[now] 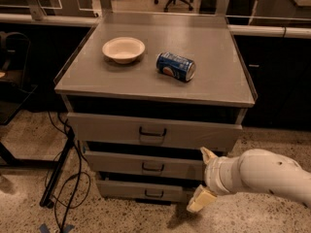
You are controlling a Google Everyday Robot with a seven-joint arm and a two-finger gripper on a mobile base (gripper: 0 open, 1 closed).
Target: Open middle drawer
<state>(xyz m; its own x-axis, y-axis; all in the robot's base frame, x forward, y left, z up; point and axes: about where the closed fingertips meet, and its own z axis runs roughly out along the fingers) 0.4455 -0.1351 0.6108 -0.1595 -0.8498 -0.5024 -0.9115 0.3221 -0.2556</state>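
Note:
The grey cabinet has three drawers. The middle drawer (121, 163) is a low grey front with a small dark loop handle (152, 167), and it sits nearly flush with the others. My gripper (204, 178) is at the right end of the middle drawer front, to the right of the handle and apart from it. One cream fingertip (208, 154) is level with the drawer's top edge; the other is lower, by the bottom drawer. The fingers stand spread and hold nothing.
The top drawer (112, 127) has a shadow under its handle, and the bottom drawer (121, 189) is the lowest. A white bowl (123, 49) and a blue can (175, 66) on its side rest on the cabinet top (218, 81). Cables and a stand leg (58, 174) lie on the floor at left.

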